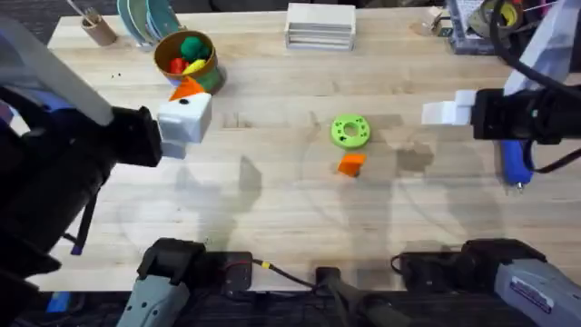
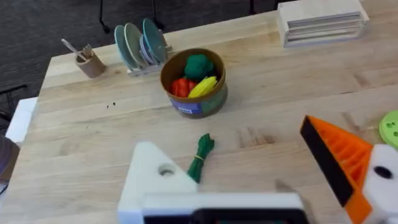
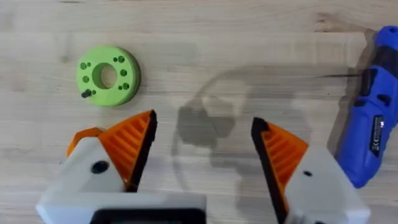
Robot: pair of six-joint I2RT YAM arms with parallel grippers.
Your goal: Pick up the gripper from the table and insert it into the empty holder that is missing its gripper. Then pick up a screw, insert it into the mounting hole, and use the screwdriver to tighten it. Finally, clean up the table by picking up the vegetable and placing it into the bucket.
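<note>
Overhead looks down and forward over whole table. Left wrist angled toward bucket. Right wrist straight down, close; green disc shared with overhead.

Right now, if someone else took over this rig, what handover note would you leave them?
Left gripper: open, empty. One finger is the bare white holder; the other carries its orange pad.
Right gripper: open, empty, over the table between the green disc and the screwdriver.
The gripper lies loose on the table next to the green disc. The vegetable lies on the table near the bucket, which holds other toys.
Done: nothing yet.
Left: fit the gripper into the holder, insert and tighten a screw, put the vegetable in the bucket.
</note>
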